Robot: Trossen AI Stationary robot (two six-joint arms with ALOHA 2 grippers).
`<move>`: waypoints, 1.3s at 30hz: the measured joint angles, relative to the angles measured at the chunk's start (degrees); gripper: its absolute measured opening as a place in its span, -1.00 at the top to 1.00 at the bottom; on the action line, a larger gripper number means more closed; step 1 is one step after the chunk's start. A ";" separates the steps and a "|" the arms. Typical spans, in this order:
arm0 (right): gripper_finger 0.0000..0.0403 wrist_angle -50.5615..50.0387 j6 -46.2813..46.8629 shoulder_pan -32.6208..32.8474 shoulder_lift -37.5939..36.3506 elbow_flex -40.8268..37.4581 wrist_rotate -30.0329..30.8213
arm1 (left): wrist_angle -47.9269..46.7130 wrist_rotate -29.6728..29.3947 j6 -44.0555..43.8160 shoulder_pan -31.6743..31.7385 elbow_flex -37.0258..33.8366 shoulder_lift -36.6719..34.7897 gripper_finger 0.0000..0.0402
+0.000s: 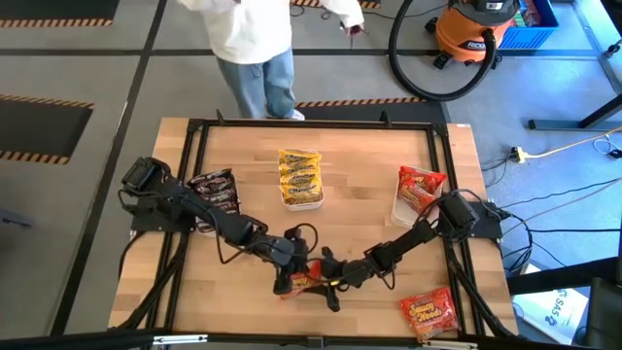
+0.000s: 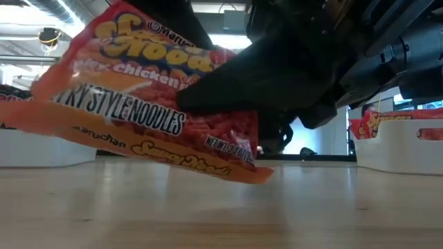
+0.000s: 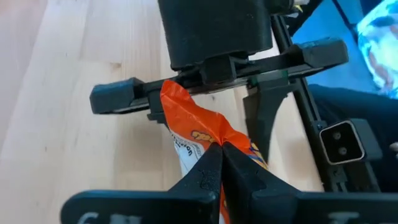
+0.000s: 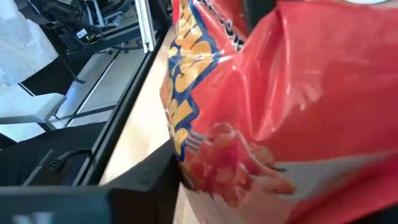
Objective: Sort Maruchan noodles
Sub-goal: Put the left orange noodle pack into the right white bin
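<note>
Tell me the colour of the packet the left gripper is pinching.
Red-orange packet with yellow lettering, clearest in the low view.

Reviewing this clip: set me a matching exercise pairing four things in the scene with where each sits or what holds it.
Things:
1. yellow packets
2. dark packets
3. loose red packet
4. lifted red packet

Places:
A. pinched in the left gripper, between the arms
B. far middle tray
C. on bare wood, near right corner
D. tray at the left side

Pairs: 1-B, 2-D, 3-C, 4-A

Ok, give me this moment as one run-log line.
left gripper: shut on red-orange packet | right gripper: at same packet, grip unclear | packet: lifted, tilted
</note>
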 joint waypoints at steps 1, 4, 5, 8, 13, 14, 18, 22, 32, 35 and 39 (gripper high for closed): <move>0.17 -0.04 -0.02 0.01 0.00 0.00 0.00 | 0.13 0.03 -1.02 0.06 0.00 0.00 1.00; 0.27 -0.61 -0.02 0.01 0.00 0.02 -0.02 | 0.89 -0.01 -4.30 0.62 -0.02 0.00 0.93; 0.27 -0.71 -0.02 0.01 0.00 0.02 -0.02 | 1.07 0.09 -4.86 0.86 -0.02 0.00 0.89; 0.24 -1.49 -0.02 0.01 0.00 0.02 -0.04 | 0.73 1.63 -5.44 1.41 -0.02 -0.27 0.75; 0.21 -2.51 -0.34 0.01 0.00 0.02 0.36 | 0.43 3.46 -5.09 2.51 -0.02 -1.47 0.44; 0.24 -3.02 -0.71 0.01 0.00 0.02 0.38 | 0.63 3.14 -4.71 2.72 0.00 -1.71 0.37; 0.29 -4.39 -1.25 0.01 -0.06 0.07 0.65 | 0.23 2.99 -4.35 3.91 0.00 -2.47 0.18; 0.29 -9.53 -0.83 0.77 -1.87 0.07 1.19 | 1.37 2.87 -4.38 5.12 0.00 -2.47 0.14; 0.27 -34.68 2.16 6.33 -13.64 -0.05 11.30 | 1.57 -1.36 -5.16 5.59 -0.02 -2.47 0.15; 0.27 -39.37 4.25 7.85 -16.16 -0.04 13.38 | 2.19 -1.46 -3.00 5.42 -0.02 -2.47 0.15; 0.28 -44.56 5.35 9.26 -19.16 -0.04 14.67 | 4.01 -1.99 -1.03 5.46 -0.02 -2.47 0.08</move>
